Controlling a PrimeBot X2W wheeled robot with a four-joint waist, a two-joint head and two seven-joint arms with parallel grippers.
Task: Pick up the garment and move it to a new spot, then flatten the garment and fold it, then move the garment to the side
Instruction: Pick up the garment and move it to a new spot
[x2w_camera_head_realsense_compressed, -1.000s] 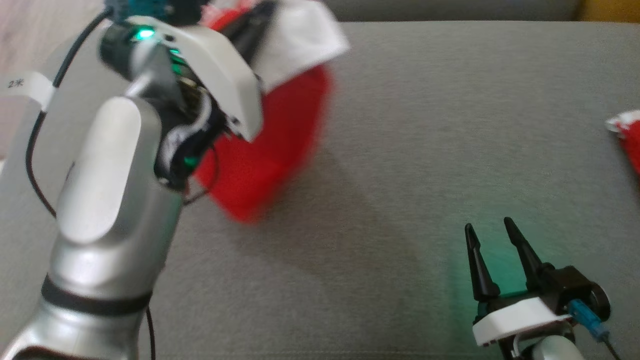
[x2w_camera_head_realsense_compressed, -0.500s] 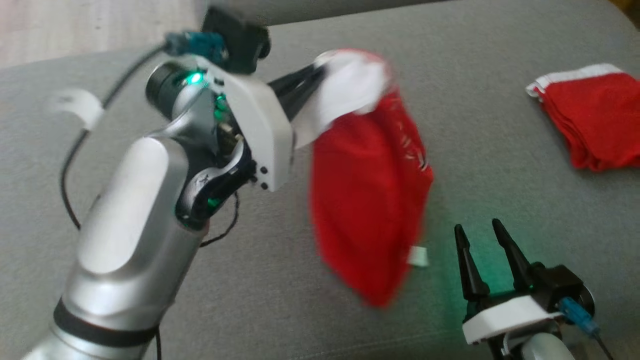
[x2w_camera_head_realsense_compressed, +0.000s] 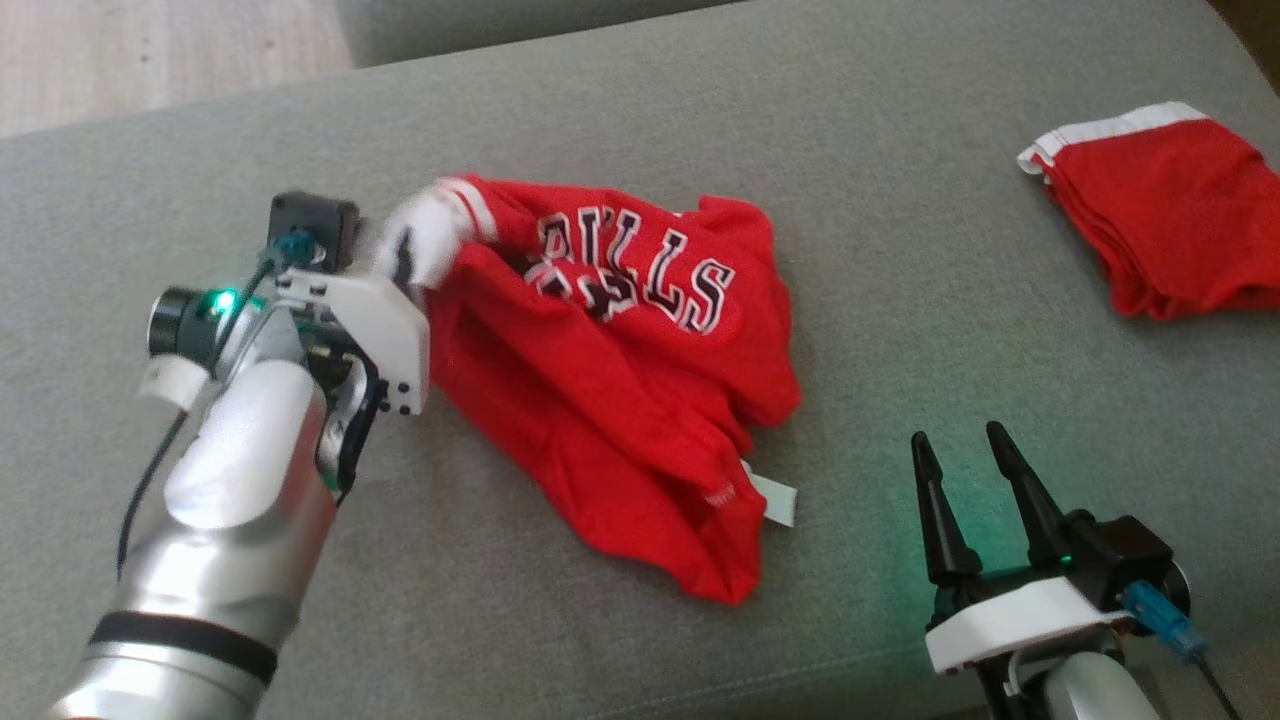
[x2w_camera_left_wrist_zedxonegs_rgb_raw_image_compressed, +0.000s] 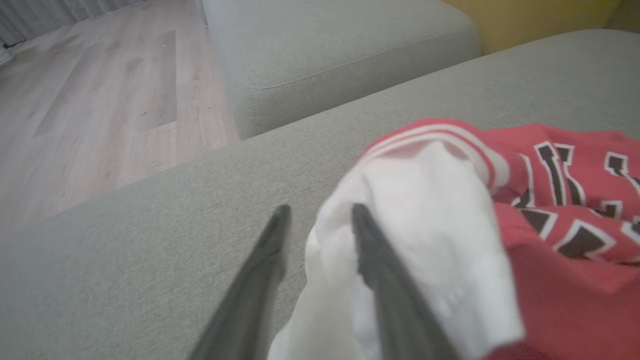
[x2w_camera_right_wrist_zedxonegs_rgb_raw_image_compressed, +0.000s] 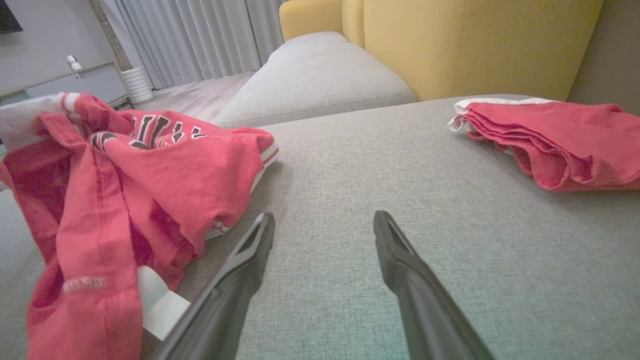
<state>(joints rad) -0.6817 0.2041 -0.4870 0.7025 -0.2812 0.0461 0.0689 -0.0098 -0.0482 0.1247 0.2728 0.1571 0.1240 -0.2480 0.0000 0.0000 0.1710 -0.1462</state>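
Note:
The garment (x2w_camera_head_realsense_compressed: 620, 400), a red jersey with white-edged dark lettering, lies crumpled on the grey sofa cushion (x2w_camera_head_realsense_compressed: 900, 150). My left gripper (x2w_camera_head_realsense_compressed: 405, 255) is at its left end, against the white sleeve (x2w_camera_left_wrist_zedxonegs_rgb_raw_image_compressed: 440, 210). In the left wrist view the left gripper (x2w_camera_left_wrist_zedxonegs_rgb_raw_image_compressed: 318, 214) has its fingers slightly apart, with bare cushion between the tips. The white sleeve drapes over one finger and lies between them lower down. My right gripper (x2w_camera_head_realsense_compressed: 955, 437) rests open near the front right, empty, a short way right of the garment (x2w_camera_right_wrist_zedxonegs_rgb_raw_image_compressed: 150, 175). In its own view the right gripper (x2w_camera_right_wrist_zedxonegs_rgb_raw_image_compressed: 324, 216) frames only cushion.
A second red garment (x2w_camera_head_realsense_compressed: 1160, 215), folded with a white trim, lies at the far right of the cushion; it is also in the right wrist view (x2w_camera_right_wrist_zedxonegs_rgb_raw_image_compressed: 565, 135). Wooden floor (x2w_camera_head_realsense_compressed: 150, 50) lies beyond the cushion's left edge. A yellow backrest (x2w_camera_right_wrist_zedxonegs_rgb_raw_image_compressed: 475, 40) rises behind.
The camera view has shifted. The garment hung in the air from my shut left gripper; now it lies on the cushion, and the left fingers have parted a little. The right gripper stays open.

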